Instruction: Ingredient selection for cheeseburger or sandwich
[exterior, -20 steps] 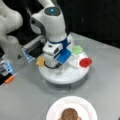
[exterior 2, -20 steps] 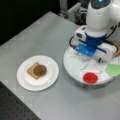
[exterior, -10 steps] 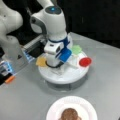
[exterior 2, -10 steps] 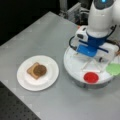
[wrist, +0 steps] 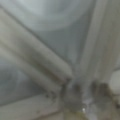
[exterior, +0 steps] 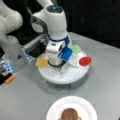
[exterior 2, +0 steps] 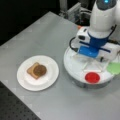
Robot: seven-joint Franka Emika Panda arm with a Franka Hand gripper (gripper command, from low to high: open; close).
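White plastic under the gripper (exterior: 59,70) in a front view: lowered into the round tray (exterior: 75,76), close to its middle. Cannot tell whether the jaws are apart or together, hidden as they are beneath the wrist and its blue bracket (exterior: 66,53). Nothing seen clamped. Just beside the gripper toward the view's left, at the tray's edge, a yellow-tan cheese square (exterior: 41,62). To the gripper's other side, a red disc (exterior: 85,60), and beyond it toward the view's top, a green piece (exterior: 76,48). Well apart from the gripper, toward the view's bottom, a white plate (exterior: 82,106) carrying the dark patty (exterior: 69,114).

Next, in a front view from the opposite side: gripper (exterior 2: 93,62) again down in the tray (exterior 2: 71,62). Red disc (exterior 2: 92,77) just below it in the view, green piece (exterior 2: 114,68) off to the view's right. Far to the gripper's left in the view, the plate (exterior 2: 25,80), with one bread slice (exterior 2: 31,71) lying flat and the patty (exterior 2: 40,70) on top. Sandwich judged begun: two layers placed, cheese not yet there.

Lastly, the wrist view: only pale ribs (wrist: 50,62) of the tray, very near. No ingredient in sight, jaw state unreadable.

Compared with a second ago: almost no shift. Stays low over the same spot, with plate and stack unmoved, tray pieces shifted slightly round. Judged mid-selection at the tray, nothing lifted so far.
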